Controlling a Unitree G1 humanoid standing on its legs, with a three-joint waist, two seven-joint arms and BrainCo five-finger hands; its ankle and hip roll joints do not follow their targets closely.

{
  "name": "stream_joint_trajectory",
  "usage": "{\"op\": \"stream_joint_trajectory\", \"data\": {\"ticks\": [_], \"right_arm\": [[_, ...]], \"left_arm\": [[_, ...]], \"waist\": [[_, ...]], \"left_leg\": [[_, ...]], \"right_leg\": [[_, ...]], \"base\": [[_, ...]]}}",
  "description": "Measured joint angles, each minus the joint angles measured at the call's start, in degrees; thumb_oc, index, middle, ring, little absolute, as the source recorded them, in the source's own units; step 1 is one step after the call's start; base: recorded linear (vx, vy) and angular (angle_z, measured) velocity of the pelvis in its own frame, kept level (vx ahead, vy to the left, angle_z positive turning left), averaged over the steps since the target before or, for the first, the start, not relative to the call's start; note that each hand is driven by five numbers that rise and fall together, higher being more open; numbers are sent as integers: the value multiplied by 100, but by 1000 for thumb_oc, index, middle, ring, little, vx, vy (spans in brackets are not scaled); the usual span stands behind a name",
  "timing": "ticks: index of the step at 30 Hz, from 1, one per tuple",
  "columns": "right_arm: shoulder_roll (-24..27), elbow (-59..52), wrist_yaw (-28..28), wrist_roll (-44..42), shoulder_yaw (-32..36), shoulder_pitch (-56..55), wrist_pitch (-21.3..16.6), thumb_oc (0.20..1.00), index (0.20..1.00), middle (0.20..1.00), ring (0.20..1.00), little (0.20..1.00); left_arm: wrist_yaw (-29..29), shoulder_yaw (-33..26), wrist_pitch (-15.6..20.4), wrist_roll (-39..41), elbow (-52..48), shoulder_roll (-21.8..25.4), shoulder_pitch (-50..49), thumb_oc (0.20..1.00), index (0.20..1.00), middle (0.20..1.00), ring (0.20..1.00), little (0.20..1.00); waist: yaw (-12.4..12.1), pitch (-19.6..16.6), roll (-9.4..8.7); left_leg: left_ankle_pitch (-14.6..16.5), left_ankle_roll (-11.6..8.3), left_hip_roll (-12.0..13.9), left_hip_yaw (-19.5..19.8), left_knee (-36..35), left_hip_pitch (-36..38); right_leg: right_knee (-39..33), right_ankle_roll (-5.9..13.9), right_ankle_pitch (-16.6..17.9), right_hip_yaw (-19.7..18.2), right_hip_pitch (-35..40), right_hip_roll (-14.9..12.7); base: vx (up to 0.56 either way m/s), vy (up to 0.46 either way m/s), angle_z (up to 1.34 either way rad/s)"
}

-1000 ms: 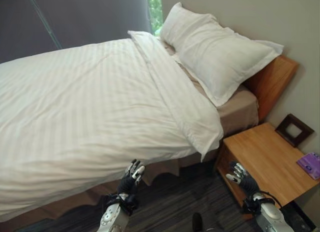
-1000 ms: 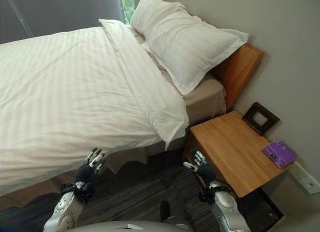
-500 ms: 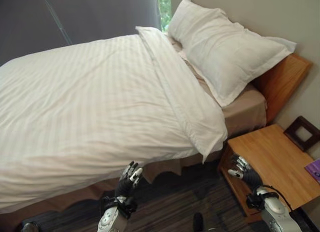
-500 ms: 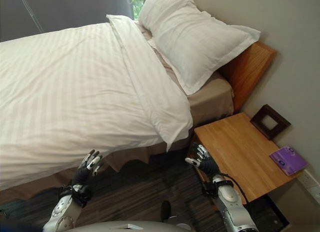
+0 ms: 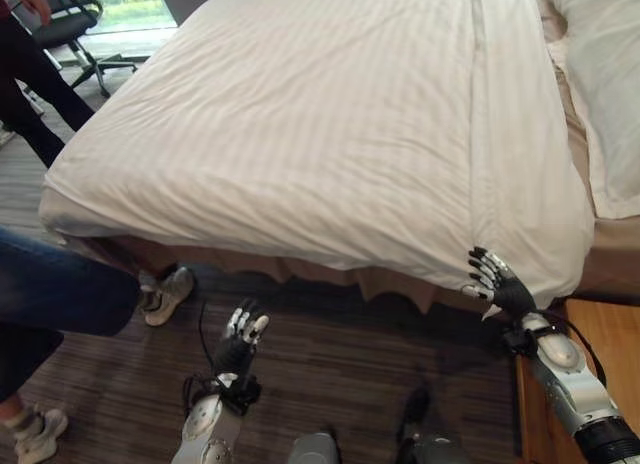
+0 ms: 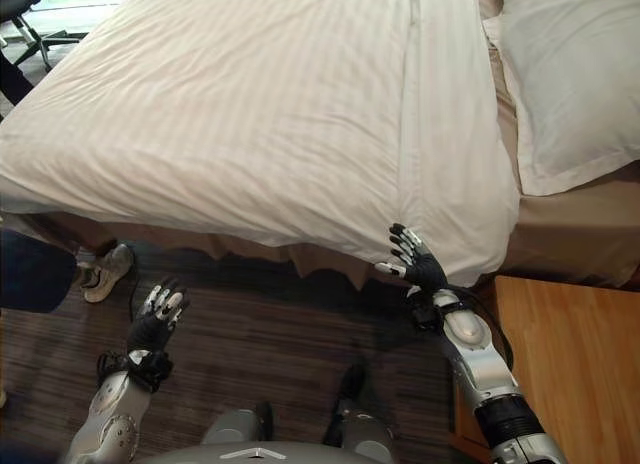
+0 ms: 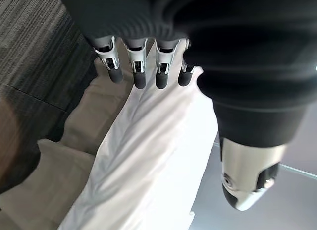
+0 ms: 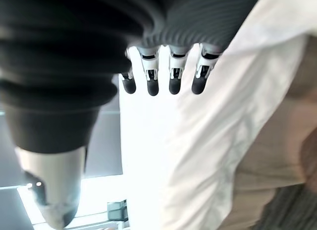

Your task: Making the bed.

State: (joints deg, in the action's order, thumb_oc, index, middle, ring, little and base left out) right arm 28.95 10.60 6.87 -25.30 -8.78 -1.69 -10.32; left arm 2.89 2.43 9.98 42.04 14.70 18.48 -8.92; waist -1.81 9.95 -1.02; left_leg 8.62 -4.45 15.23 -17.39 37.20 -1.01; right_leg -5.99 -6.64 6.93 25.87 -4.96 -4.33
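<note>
Left eye view: both robot hands open beside the bed (image 5: pixel 150 249).
Right robot hand (image 5: pixel 497 284) spread at the duvet (image 5: pixel 320 114) corner, gripping nothing; left robot hand (image 5: pixel 238 342) relaxed over the floor (image 5: pixel 330 364).

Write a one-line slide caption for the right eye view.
Right robot hand open at the white duvet's hanging edge; left robot hand open above the carpet.
</note>
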Motion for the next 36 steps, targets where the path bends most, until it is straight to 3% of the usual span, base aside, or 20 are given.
{"op": "stream_joint_trajectory", "data": {"ticks": [3,5,6,8,10,12,13,14,15,17,19,20,22,23,24,25,26,28,30,36], "right_arm": [[21,22,12,15,131,-559,35,1000,1000,1000,1000,1000],[34,289,-62,40,776,-1234,116,1000,1000,1000,1000,1000],[-88,419,-99,59,1120,-1545,264,1000,1000,1000,1000,1000],[-159,408,-134,59,1497,-1964,209,1000,1000,1000,1000,1000],[-339,103,-264,56,1909,-2380,238,1000,1000,1000,1000,1000],[-596,-283,-263,25,2123,-2467,219,1000,1000,1000,1000,1000],[-592,-267,-257,7,1922,-2458,202,1000,1000,1000,1000,1000],[-606,-124,-235,8,1673,-2423,147,1000,1000,1000,1000,1000],[-746,211,-185,9,1485,-2201,173,1000,1000,1000,1000,1000],[-1003,656,-178,-52,1093,-1709,256,1000,1000,1000,1000,1000],[-888,303,-88,-49,857,-1774,295,1000,1000,1000,1000,1000],[-644,38,113,-2,609,-1915,281,1000,1000,1000,1000,1000],[-441,-57,237,66,578,-1724,251,1000,1000,1000,1000,1000],[-712,-7,224,68,637,-1462,119,1000,1000,1000,1000,1000],[-727,81,201,65,827,-1396,41,1000,1000,1000,1000,1000],[-621,255,188,70,924,-1175,40,1000,1000,1000,1000,1000],[-619,375,167,67,867,-1034,91,1000,1000,1000,1000,1000],[-513,104,225,98,784,-985,74,1000,1000,1000,1000,1000],[-506,66,218,183,778,-1063,78,1000,1000,1000,1000,1000],[-494,-44,224,186,726,-1768,155,1000,1000,1000,1000,1000]], "left_arm": [[5,24,66,1,-132,13,256,1000,1000,1000,1000,1000],[20,144,43,20,-171,-165,777,1000,1000,1000,1000,1000],[114,194,35,27,-134,-254,906,1000,1000,1000,1000,1000],[206,327,-12,57,10,-410,862,1000,1000,1000,1000,1000],[236,462,-128,56,-81,-443,687,1000,1000,1000,1000,1000],[197,145,-177,-16,-251,-188,131,1000,1000,1000,1000,1000],[182,28,-176,-71,-218,-19,-15,1000,1000,1000,1000,1000],[171,-18,-156,-72,-183,124,-78,1000,1000,1000,1000,1000],[162,-69,-94,-72,-199,328,-187,1000,1000,1000,1000,1000],[186,-160,-82,-217,-114,620,-254,1000,1000,1000,1000,1000],[199,-190,-101,-220,-25,409,-142,1000,1000,1000,1000,1000],[245,-157,-108,-223,-138,304,-215,1000,1000,1000,1000,1000],[240,-180,-35,-221,-306,210,-395,1000,1000,1000,1000,1000],[247,-69,-52,-241,-333,596,-523,1000,1000,1000,1000,1000],[260,-34,-59,-251,-418,714,-531,1000,1000,1000,1000,1000],[228,-76,-22,-247,-537,583,-652,1000,1000,1000,1000,1000],[183,-183,-29,-244,-451,453,-745,1000,1000,1000,1000,1000],[147,-312,-54,-238,-468,202,-1021,1000,1000,1000,1000,1000],[167,-427,-42,-237,-498,161,-1158,1000,1000,1000,1000,1000],[192,-317,-49,-250,-487,143,-1123,1000,1000,1000,1000,1000]], "waist": [[270,-219,-23],[655,-205,159],[692,-199,128],[764,-224,174],[861,-184,101],[871,-184,155],[899,-160,126],[881,-216,248],[742,-242,183],[780,-224,239],[951,-149,443],[1112,-226,530],[912,-194,568],[870,-213,-288],[889,-290,-445],[746,-345,-352],[600,-393,-385],[551,-418,77],[483,-526,228],[514,-989,321]], "left_leg": [[-158,-65,101,-32,-722,718],[-176,-130,367,-398,-1156,874],[284,-457,178,-530,-1563,950],[451,-392,-128,-804,-2006,921],[604,-79,-742,-757,-2479,808],[672,258,-1363,-365,-2226,502],[739,573,-1419,-227,-2185,526],[815,669,-1459,-46,-2370,694],[700,765,-1524,-132,-2501,727],[523,973,-1559,-41,-2730,548],[299,1194,-1649,783,-2896,497],[13,422,-1690,1025,-3369,597],[-113,-216,-1670,970,-3464,609],[11,340,-2323,1429,-1940,-232],[121,981,-2223,1770,-1692,-552],[42,713,-1862,1976,-2318,-541],[-131,714,-1926,1788,-2554,-410],[-621,883,-1871,1730,-3367,-12],[-654,923,-1895,1549,-3571,180],[-801,1158,-2204,1321,-3981,233]], "right_leg": [[170,61,38,64,-167,-29],[250,250,90,610,-211,-114],[447,333,365,812,-319,-446],[600,506,559,1075,-342,-969],[602,752,991,1325,-256,-1709],[805,659,2252,758,-260,-2462],[1089,663,2250,-24,-163,-2436],[1351,976,1794,-833,-218,-2322],[1354,1425,1279,-926,-352,-2204],[2466,1161,175,-1884,-928,-1535],[3585,1081,-750,-2861,-985,-579],[4014,1056,-1243,-2650,-983,-45],[4116,883,-1411,-2025,-1146,590],[3731,287,-540,-2012,-1164,193],[3578,437,-908,-2166,-1119,-17],[3581,877,-1247,-2346,-1129,46],[3383,908,-1375,-2515,-1089,43],[2403,826,-1388,-2279,-561,438],[1897,722,-1336,-2200,-305,602],[1289,720,-1316,-2186,-36,468]], "base": [[-509,447,34],[-570,563,111],[-720,831,118],[-680,911,130],[-591,866,179],[-383,615,177],[-312,546,144],[-226,410,83],[-155,224,42],[-174,142,48],[-126,98,146],[-117,66,156],[-124,83,71],[-90,63,113],[-63,43,121],[-41,12,31],[-2,-2,-31],[-5,3,-23],[-19,5,-48],[-30,-11,-23]]}}
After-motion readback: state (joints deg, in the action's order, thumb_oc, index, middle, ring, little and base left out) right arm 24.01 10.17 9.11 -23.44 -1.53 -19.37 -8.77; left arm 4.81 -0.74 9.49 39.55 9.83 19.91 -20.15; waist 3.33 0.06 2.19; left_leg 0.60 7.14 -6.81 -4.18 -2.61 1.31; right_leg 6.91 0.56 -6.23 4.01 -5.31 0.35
